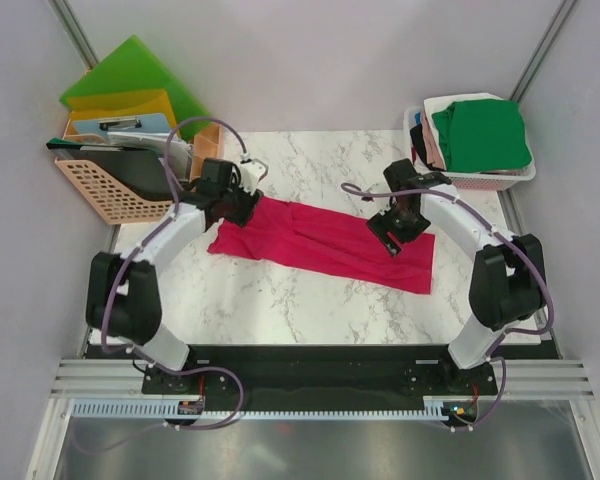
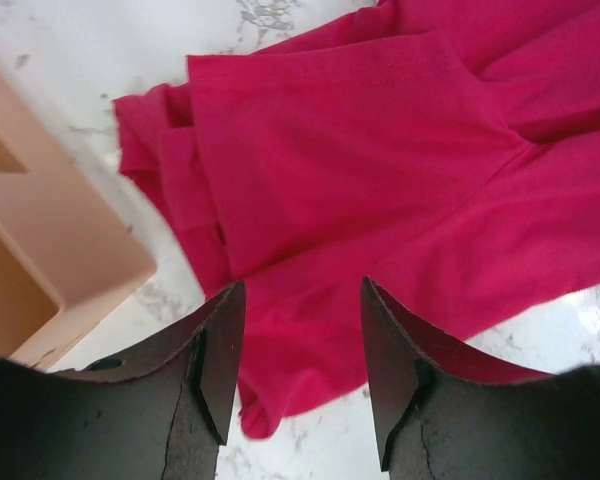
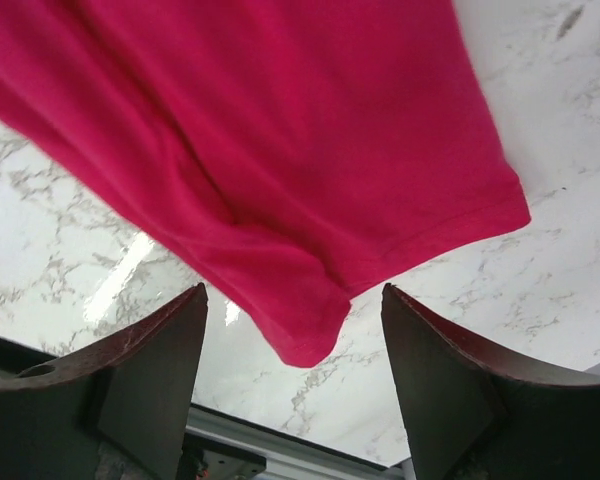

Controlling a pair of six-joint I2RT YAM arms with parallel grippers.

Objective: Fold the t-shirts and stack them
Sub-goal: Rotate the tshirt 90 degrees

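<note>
A crimson-pink t-shirt [image 1: 320, 245] lies folded into a long band across the marble table [image 1: 280, 310]. My left gripper [image 1: 246, 210] hovers over its left end, open. In the left wrist view the cloth [image 2: 380, 150] lies flat below the gripper [image 2: 302, 335], and neither finger touches it. My right gripper [image 1: 393, 238] stands over the band's right part, also open. In the right wrist view a folded corner of the shirt [image 3: 280, 180] sits between the spread fingers [image 3: 165, 360], with nothing gripped.
A white basket [image 1: 500, 178] at the back right holds a folded green t-shirt [image 1: 480, 135] on top of white and beige-pink ones. At the back left stands a peach basket [image 1: 110, 195] [image 2: 50, 270], with green [image 1: 130, 70] and yellow [image 1: 120, 103] folders standing in it.
</note>
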